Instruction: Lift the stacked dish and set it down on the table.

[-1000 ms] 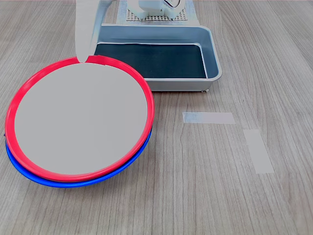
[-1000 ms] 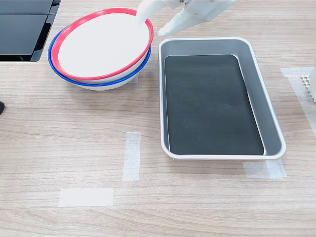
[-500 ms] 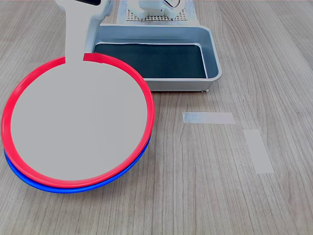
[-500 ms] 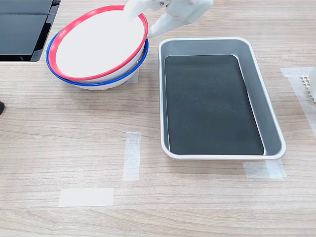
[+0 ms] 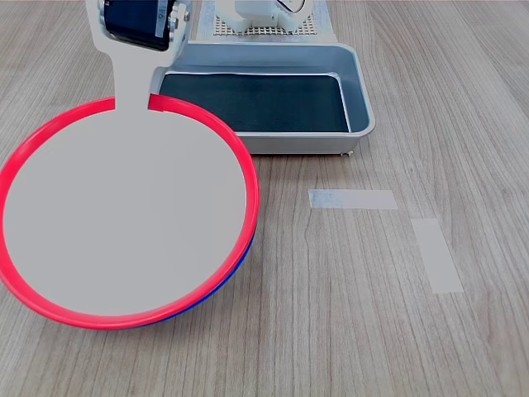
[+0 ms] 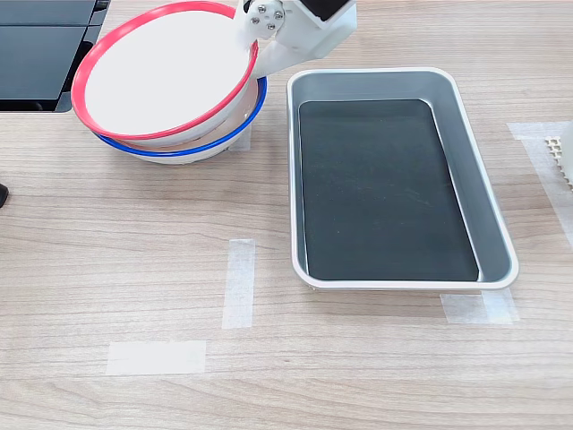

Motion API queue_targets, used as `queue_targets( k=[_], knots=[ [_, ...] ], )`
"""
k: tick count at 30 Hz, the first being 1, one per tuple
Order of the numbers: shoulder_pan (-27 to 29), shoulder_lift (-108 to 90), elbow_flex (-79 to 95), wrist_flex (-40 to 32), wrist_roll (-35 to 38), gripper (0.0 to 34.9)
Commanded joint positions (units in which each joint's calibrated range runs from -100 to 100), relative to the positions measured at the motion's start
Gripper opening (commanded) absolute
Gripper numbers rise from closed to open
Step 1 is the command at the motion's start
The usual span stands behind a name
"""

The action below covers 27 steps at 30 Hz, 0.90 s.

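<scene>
I see the red-rimmed dish (image 5: 124, 223), round and shallow with a flat pale grey centre, tilted and raised off the blue-rimmed plate beneath it, my hand (image 6: 255, 55) pinching its rim on the tray side. The wood-grain counter (image 5: 347, 331) lies bare around it, marked by pale tape strips.

So there were two plates, one red-rimmed (image 6: 161, 67) sitting over one blue-rimmed (image 6: 192, 148). One metal tray (image 6: 488, 206), one gripper (image 6: 255, 54), and four tape strips on the desk (image 6: 125, 260) in the second exterior view.
</scene>
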Motion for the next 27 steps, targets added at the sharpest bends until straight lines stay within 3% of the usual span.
queue_targets(
  k=[1, 11, 20, 27],
  knots=[
    [-0.7, -3.4, -1.9, -0.6, -0.5, 0.2],
    [-1.8, -15.6, 2.0, 0.6, -0.4, 0.1],
    [-16.1, -13.7, -5.4, 12.1, -1.1, 0.0],
    [-22.0, -8.7, -8.0, 13.1, -2.3, 0.0]
  ],
)
